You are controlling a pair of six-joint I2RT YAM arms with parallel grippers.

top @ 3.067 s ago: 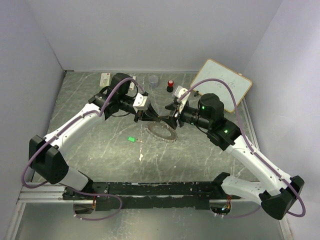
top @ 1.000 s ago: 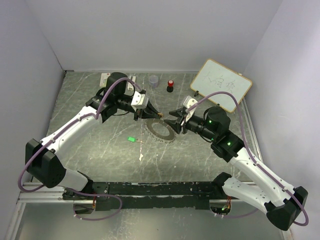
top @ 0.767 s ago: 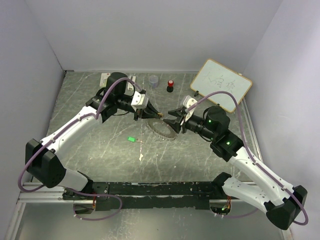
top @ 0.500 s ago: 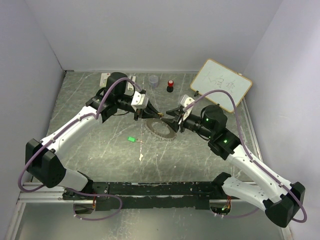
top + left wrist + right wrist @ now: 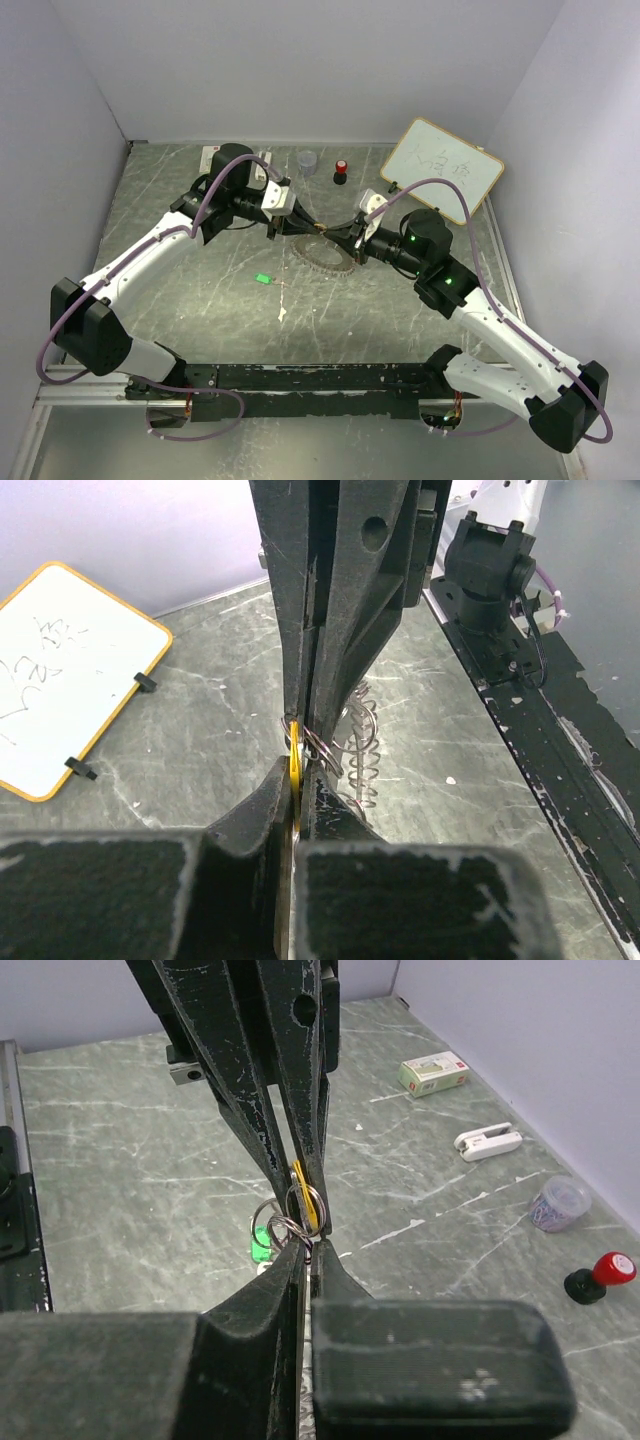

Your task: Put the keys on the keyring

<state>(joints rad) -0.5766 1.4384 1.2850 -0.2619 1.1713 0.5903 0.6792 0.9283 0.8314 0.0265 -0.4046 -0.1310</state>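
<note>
Between 2 grippers (image 5: pixel 297 780) (image 5: pixel 305 1252), 1 yellow key (image 5: pixel 294 765), 1 keyring; on the table, 1 green key (image 5: pixel 263 278)

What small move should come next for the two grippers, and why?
Probably lower both together, with the keyring held between them. The left gripper is shut on the yellow key, the right gripper is shut at the small wire loops beside it, and the green key lies apart.

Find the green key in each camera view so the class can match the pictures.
Top external: green key, lying left of centre.
Left wrist: not in view.
Right wrist: just left of centre, partly hidden.
Shared landmark: yellow key, near the middle of all three views, though only a speck from above.
</note>
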